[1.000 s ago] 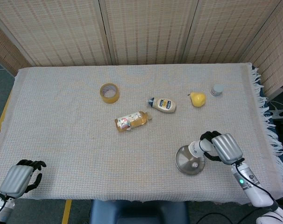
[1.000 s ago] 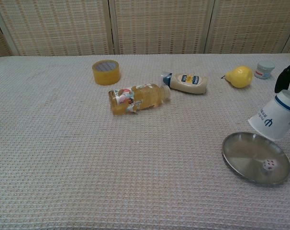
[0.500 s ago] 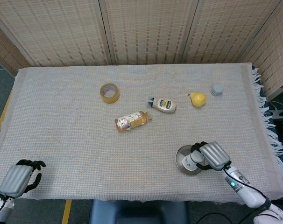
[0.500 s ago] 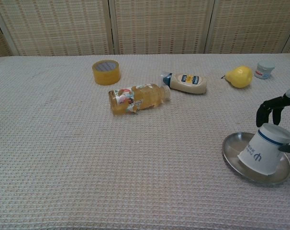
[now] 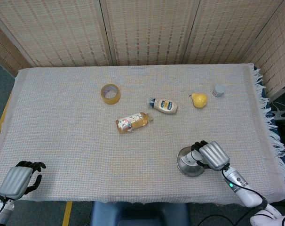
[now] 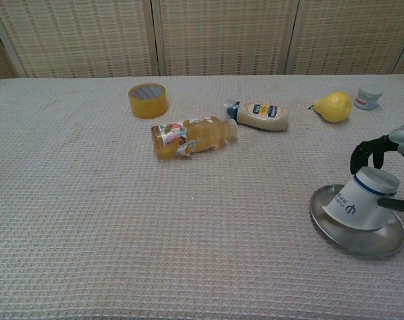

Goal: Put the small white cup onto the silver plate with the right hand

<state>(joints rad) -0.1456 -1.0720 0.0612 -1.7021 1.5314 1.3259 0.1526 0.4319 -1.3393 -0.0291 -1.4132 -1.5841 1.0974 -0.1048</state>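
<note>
The small white cup (image 6: 359,204) with a blue band stands upside down, slightly tilted, on the silver plate (image 6: 335,229) at the table's near right. My right hand (image 6: 387,170) grips the cup from the right, its dark fingers (image 6: 366,153) behind the cup and its thumb in front. From the head camera, the right hand (image 5: 212,156) covers part of the cup (image 5: 193,158), which sits over the plate (image 5: 186,165). My left hand (image 5: 19,181) rests at the near left corner with its fingers curled, holding nothing.
A lying juice bottle (image 6: 191,137), a mayonnaise bottle (image 6: 261,115), a tape roll (image 6: 147,100), a yellow pear (image 6: 334,106) and a small capped jar (image 6: 369,96) lie further back. The fringed table edge (image 5: 273,136) runs along the right.
My right hand moved left and down with the cup, carrying it from beside the plate onto it; the die on the plate is now hidden. The left hand has not moved.
</note>
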